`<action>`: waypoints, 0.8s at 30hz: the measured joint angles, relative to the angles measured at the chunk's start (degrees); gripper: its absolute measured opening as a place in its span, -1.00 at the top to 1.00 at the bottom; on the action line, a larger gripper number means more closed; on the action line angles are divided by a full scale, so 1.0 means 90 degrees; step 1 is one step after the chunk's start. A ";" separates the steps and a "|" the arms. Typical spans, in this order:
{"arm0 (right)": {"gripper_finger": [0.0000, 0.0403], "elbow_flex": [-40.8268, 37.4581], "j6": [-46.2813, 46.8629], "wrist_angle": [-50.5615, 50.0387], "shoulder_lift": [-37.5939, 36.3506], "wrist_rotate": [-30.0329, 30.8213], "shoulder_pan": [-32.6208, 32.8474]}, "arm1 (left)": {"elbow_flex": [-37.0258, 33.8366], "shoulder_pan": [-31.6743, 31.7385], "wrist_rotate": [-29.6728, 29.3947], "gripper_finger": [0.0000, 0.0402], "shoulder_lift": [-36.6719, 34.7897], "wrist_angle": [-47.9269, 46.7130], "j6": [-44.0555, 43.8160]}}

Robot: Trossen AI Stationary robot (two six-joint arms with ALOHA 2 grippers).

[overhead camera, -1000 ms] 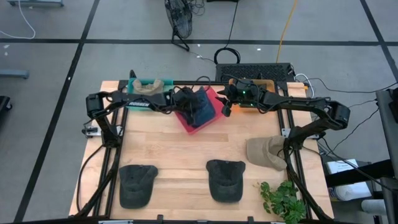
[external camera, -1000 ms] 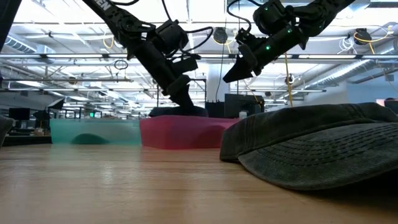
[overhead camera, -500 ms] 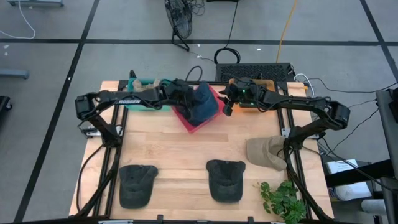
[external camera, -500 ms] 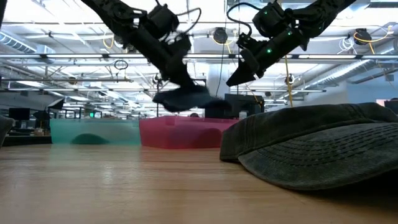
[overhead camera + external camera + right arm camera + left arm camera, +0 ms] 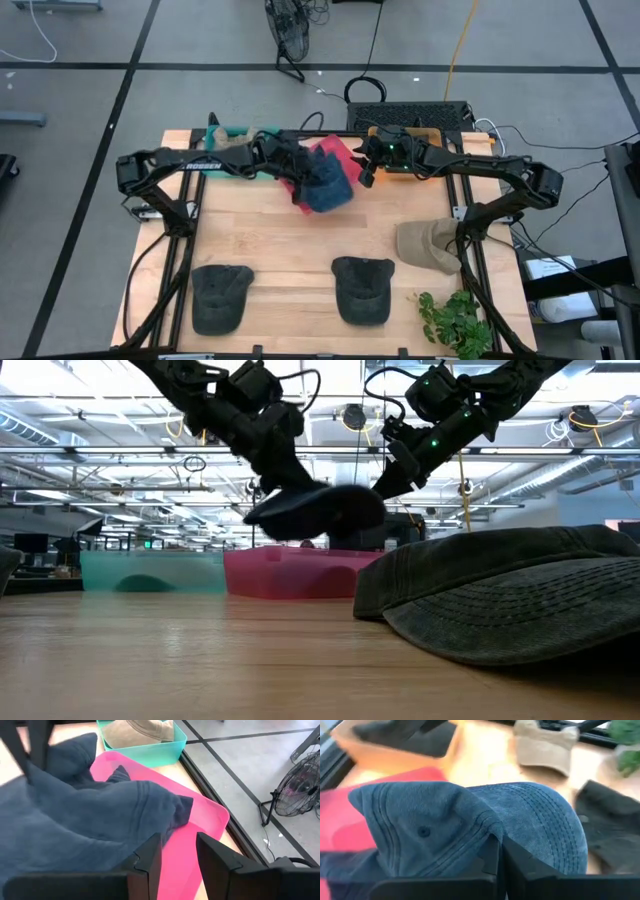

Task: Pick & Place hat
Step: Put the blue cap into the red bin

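My left gripper point(image 5: 297, 172) is shut on a blue denim hat point(image 5: 326, 185) and carries it above the near rim of the pink bin point(image 5: 333, 152). In the low view the blue hat point(image 5: 315, 510) hangs clear above the pink bin point(image 5: 290, 572). My right gripper point(image 5: 365, 172) hovers open just to the right of the hat, beside the orange bin point(image 5: 428, 140). In its own view the right gripper point(image 5: 178, 855) looks over the blue hat point(image 5: 75, 820) and the pink bin point(image 5: 200, 815). My left gripper pinches a bunched fold of the hat's crown point(image 5: 487, 837) between its two fingers, close to where the stitched brim point(image 5: 545, 827) begins. The fingers point(image 5: 282, 472) slant down from the table's left. The hat is lifted clear and hangs below them, brim toward the table's near edge.
A teal bin point(image 5: 222, 133) at the far left holds a tan hat point(image 5: 243, 141). Two dark hats point(image 5: 220, 296) point(image 5: 362, 288) and a tan hat point(image 5: 428, 246) lie near the front edge. A green plant point(image 5: 455, 320) sits at the near right corner.
My left gripper rose from inside the pink bin, lifting the blue hat clear of it, then carried it toward the table's near edge. The hat swung so that its brim now points toward the near edge. My right arm kept still.
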 joint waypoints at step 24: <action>0.50 0.0000 -0.0097 0.0964 0.0000 -0.0004 0.0000 | -0.1506 0.0758 -0.0485 0.90 0.0457 0.2208 -0.1206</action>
